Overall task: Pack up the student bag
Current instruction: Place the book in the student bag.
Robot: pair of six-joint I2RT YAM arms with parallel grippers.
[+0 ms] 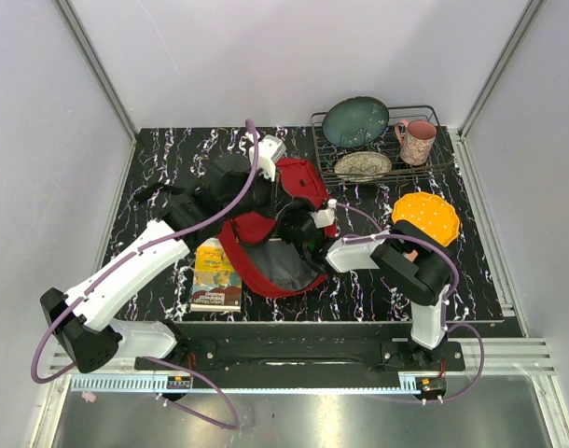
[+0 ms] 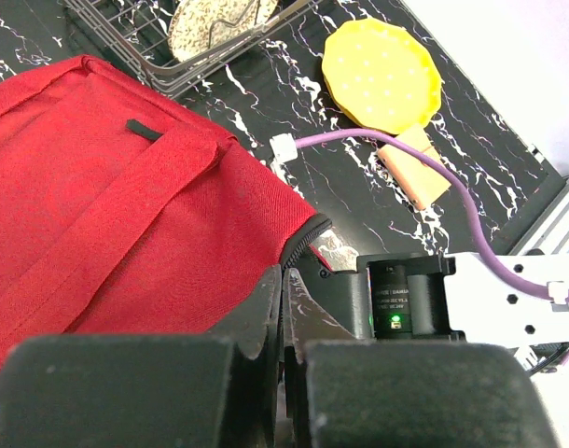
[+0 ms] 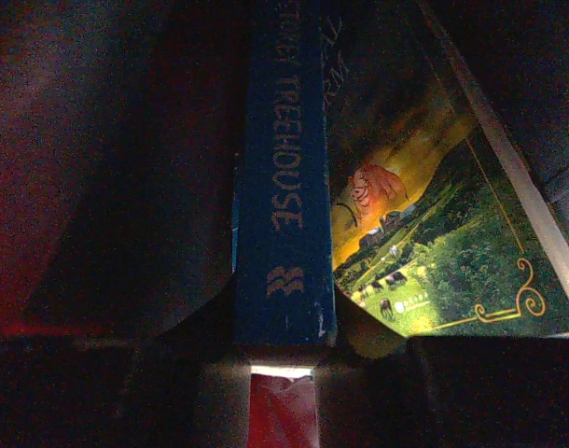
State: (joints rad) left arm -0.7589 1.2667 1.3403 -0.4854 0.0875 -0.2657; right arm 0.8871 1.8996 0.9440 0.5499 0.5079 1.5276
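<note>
Yellow-and-green paperback (image 1: pixel 215 275): it lies flat at 8 o'clock on the black marbled table (image 1: pixel 471 271), just beside the bag's left edge.

Left gripper (image 2: pixel 283 289): I read the fingers as clenched on the zipper rim of the student bag (image 1: pixel 303 182), with red fabric pinched between them.

Student bag: it sits at the table's centre with its mouth open toward 6 o'clock and its grey lining (image 1: pixel 289 263) exposed.

Right gripper (image 3: pixel 283 329): it reaches into the bag's mouth from 4 o'clock. Its fingers are closed on a blue-spined book (image 3: pixel 283 187) lettered "TREEHOUSE". A second book (image 3: pixel 434 252), with a green pasture scene on its cover, lies against the blue spine's right side.

Wire dish rack (image 1: pixel 326 154): it stands at 1 o'clock. It holds a teal plate (image 1: pixel 355 121), a patterned plate (image 1: pixel 363 166) and a pink mug (image 1: pixel 416 142).

Yellow plate (image 1: pixel 425 217): it rests at 3 o'clock, with an orange block (image 2: pixel 415 173) at its near edge. The two touch.
</note>
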